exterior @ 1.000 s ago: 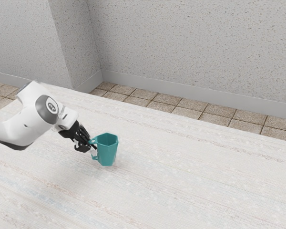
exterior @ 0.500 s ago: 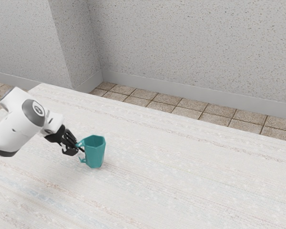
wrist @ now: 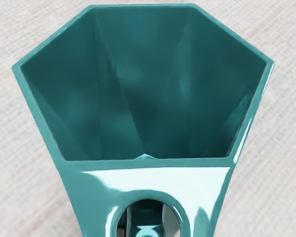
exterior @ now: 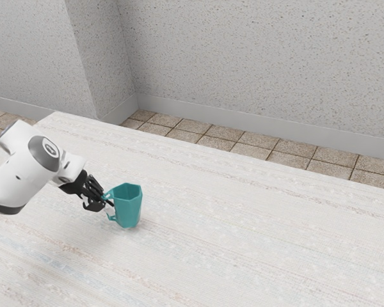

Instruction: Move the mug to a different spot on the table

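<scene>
A white Franka arm point(exterior: 22, 173) reaches in low from the exterior view's left, its black gripper point(exterior: 104, 199) set against the handle side of a teal hexagonal mug point(exterior: 127, 204). The fingers stand narrow, pinched on the mug's handle point(exterior: 111, 208) from two sides, so the hand has the mug by that loop. The mug sits over the pale wood-grain table point(exterior: 256, 236), toward the exterior view's left and well in from the table's far edge, roughly upright with its mouth open to the ceiling. A small shadow lies right under its base, but I cannot tell whether the base touches the tabletop.

From the hand's own camera the mug point(wrist: 143, 94) looks empty, its six inner walls running down to a dark bottom, and the glossy handle point(wrist: 153, 180) lies closest to the hand, with the table point(wrist: 19, 177) around it.

Beyond the table run a brown tiled floor point(exterior: 275, 150) and a speckled grey wall point(exterior: 256, 57)
</scene>
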